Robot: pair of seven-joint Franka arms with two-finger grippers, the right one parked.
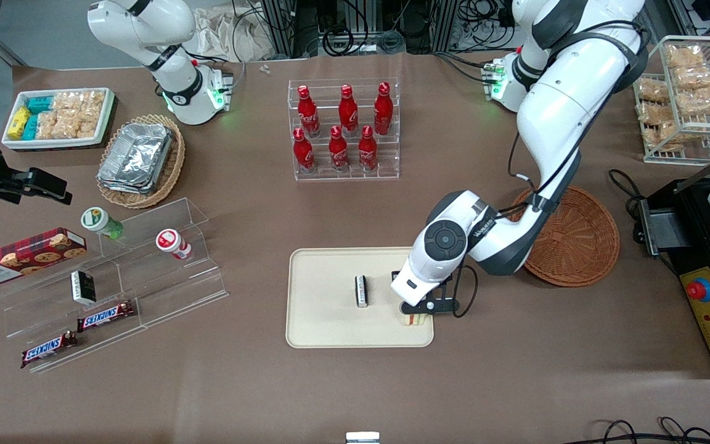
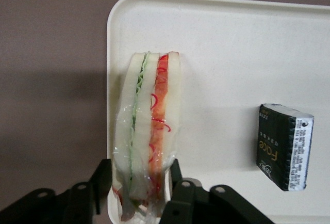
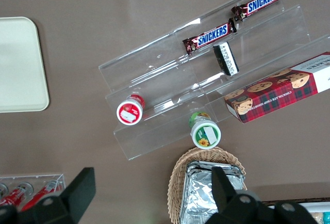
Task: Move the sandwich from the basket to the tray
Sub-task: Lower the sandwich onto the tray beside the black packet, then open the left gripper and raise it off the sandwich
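Fingers [image 2: 178, 180]: clamped on sandwich [image 2: 149, 131], one each side of its near end.
Gripper [image 1: 415, 313]: low over tray [image 1: 324, 327], at the tray edge toward the working arm's end of the table, pointing down.
Sandwich: standing on edge, on tray by its rim; red + green filling visible thru clear wrap.
Tray: cream, on brown table [image 1: 256, 388]; also holds small black-and-white bar [image 1: 362, 290], apart from sandwich.
Basket [image 1: 577, 240]: round, reddish-brown, beside tray toward working arm's end; part hidden by arm.
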